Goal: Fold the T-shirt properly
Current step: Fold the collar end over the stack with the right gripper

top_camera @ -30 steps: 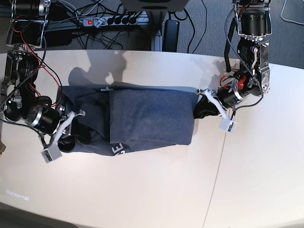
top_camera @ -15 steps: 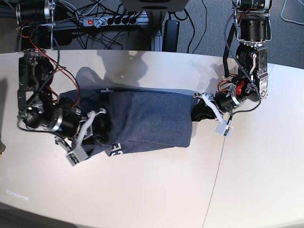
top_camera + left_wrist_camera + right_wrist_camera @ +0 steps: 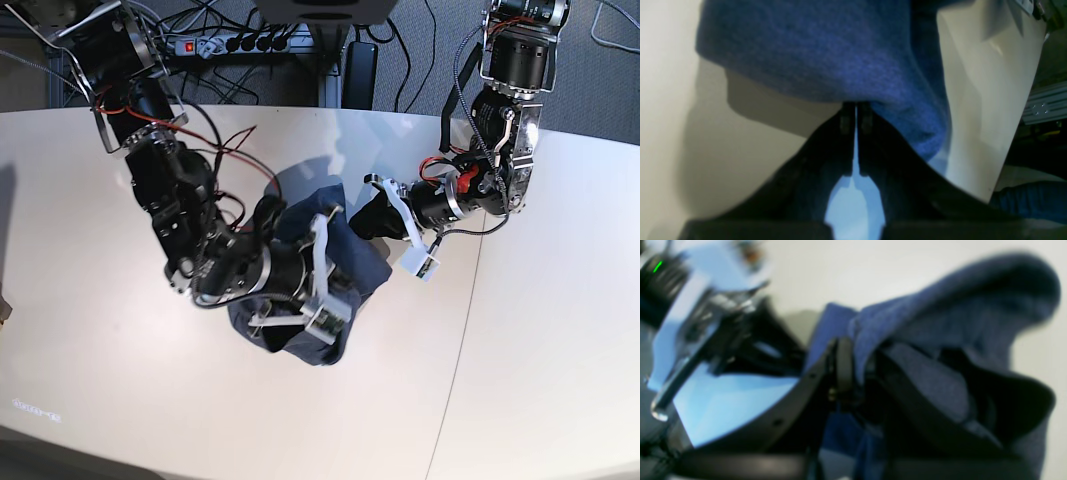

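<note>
White tabletop [image 3: 520,380] under me, cables and a power strip [image 3: 235,42] along the back edge. T-shirt [image 3: 340,255] sits bunched near the middle of the tabletop, caught between my two arms, no longer flat. My left hand [image 3: 855,115] has its jaws pressed nearly together on a fold of blue cloth hanging in front of the wrist camera; my right hand [image 3: 853,370] is clamped on a thicker wad of the same fabric, though that view is blurred. In the base view the right hand [image 3: 322,262] is over the middle of the bundle and the left hand [image 3: 385,215] is at its upper right edge, the two close together. Judgement: I am mid-fold, carrying one end of the shirt over toward the other. To do it well I should keep both grips level with each other, hold the carried edge taut between them so it doesn't sag into a roll, lay it down square on the opposite edge, then let go with both hands together and pull out low without dragging cloth. Risk: the lump under my right arm may trap creases. Orientation: the bundle's long axis runs diagonally in the base view, from upper right by my left hand to lower left. Can't tell where the neck or the print is; too crumpled and hidden by my right arm.
</note>
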Robot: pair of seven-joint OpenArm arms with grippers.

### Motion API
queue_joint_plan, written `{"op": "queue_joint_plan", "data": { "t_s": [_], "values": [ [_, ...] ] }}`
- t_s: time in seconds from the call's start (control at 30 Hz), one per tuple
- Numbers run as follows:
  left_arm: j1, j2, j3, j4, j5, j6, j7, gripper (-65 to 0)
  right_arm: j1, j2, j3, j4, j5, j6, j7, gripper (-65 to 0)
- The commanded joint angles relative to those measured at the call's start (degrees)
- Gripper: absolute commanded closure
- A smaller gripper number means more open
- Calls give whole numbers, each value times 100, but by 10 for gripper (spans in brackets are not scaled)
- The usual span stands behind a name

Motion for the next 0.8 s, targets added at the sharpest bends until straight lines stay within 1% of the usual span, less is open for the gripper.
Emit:
{"op": "queue_joint_plan", "data": {
  "t_s": [0.0,0.17,0.4,0.47,0.6,0.67,0.77],
  "values": [
    [-31,-37,24,11,365,-8,286,-30,96,17,-52,76,-52,216,122,0],
    [-61,-37,24,11,365,-8,289,-30,-164,20,-170,70,-46,186,133,0],
    [-111,-35,24,11,356,-8,291,-30,-302,17,-179,28,101,195,190,0],
    [-107,-35,26,11,271,-8,291,-30,-304,13,-181,28,98,195,199,0],
    [-109,-37,24,11,96,-8,326,-30,-297,13,-186,28,-96,195,372,0],
    [-109,-42,24,11,4,-8,444,-30,-297,13,-199,28,-199,195,422,0],
    [-107,-68,-59,13,-269,-8,765,-30,-297,15,-356,24,-372,195,428,0]
  ]
}}
